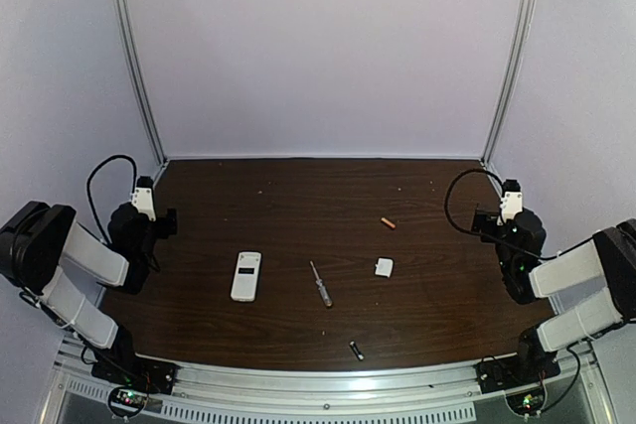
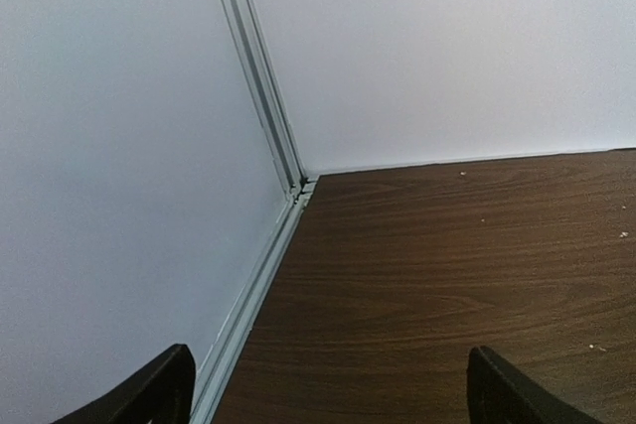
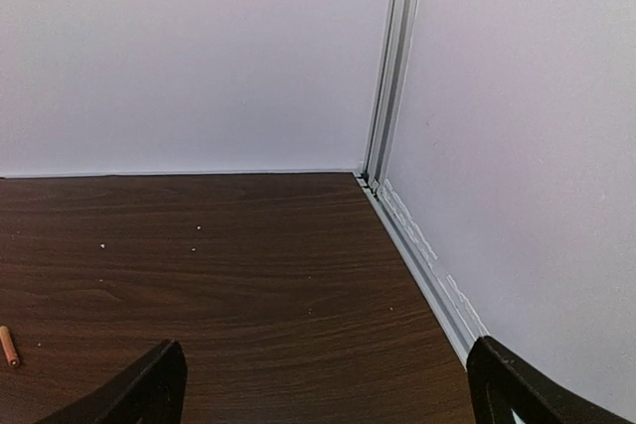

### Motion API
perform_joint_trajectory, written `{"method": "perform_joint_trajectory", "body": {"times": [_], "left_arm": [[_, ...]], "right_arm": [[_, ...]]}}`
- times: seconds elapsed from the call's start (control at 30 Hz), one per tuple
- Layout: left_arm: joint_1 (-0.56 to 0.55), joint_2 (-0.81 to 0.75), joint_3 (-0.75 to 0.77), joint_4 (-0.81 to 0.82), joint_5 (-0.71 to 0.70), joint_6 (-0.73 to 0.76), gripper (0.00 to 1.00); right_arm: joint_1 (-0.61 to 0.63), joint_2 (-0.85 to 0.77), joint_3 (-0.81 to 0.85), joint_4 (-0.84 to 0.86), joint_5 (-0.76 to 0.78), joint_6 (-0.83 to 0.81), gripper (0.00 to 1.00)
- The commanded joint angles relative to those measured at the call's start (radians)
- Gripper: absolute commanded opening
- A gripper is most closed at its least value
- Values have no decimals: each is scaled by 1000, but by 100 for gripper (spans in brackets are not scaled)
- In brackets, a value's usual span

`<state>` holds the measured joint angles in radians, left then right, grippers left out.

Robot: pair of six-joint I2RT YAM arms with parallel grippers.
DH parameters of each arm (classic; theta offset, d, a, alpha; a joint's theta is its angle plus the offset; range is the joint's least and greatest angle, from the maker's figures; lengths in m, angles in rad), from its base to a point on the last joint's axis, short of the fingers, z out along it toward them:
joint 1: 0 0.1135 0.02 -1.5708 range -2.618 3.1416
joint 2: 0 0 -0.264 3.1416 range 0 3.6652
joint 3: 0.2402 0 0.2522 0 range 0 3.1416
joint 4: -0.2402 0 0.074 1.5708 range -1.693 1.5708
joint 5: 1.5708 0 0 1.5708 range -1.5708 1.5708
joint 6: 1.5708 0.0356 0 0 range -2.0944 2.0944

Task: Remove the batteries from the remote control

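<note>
Remote control [image 1: 246, 276] well apart from left gripper [image 2: 328, 389]

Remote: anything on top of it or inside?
Nothing lies on the remote. Orange battery and dark battery lie apart on the table. Its inside is not visible from above.
</note>
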<state>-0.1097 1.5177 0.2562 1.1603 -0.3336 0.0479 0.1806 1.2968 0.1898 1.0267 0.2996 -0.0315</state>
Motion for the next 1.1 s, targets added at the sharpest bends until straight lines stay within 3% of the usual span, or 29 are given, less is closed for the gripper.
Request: {"method": "perform_joint_trajectory", "body": {"times": [0.0, 0.1, 0.17, 0.27, 0.57, 1.07], "left_arm": [[28, 13, 22, 34, -1, -43, 97], [57, 18, 34, 3, 62, -73, 97], [63, 62, -1, 115, 84, -69, 97], [63, 55, -4, 103, 88, -68, 97], [62, 58, -7, 117, 89, -67, 97], [63, 56, -8, 119, 90, -67, 98]], "right_arm": [[-30, 83, -19, 203, -88, -14, 100], [-54, 154, -19, 269, -113, -3, 100], [-65, 205, -25, 336, -124, 3, 100], [-68, 270, -37, 434, -131, 2, 100], [-95, 258, 83, 181, -189, 14, 100], [-99, 257, 83, 181, -184, 15, 100]]}}
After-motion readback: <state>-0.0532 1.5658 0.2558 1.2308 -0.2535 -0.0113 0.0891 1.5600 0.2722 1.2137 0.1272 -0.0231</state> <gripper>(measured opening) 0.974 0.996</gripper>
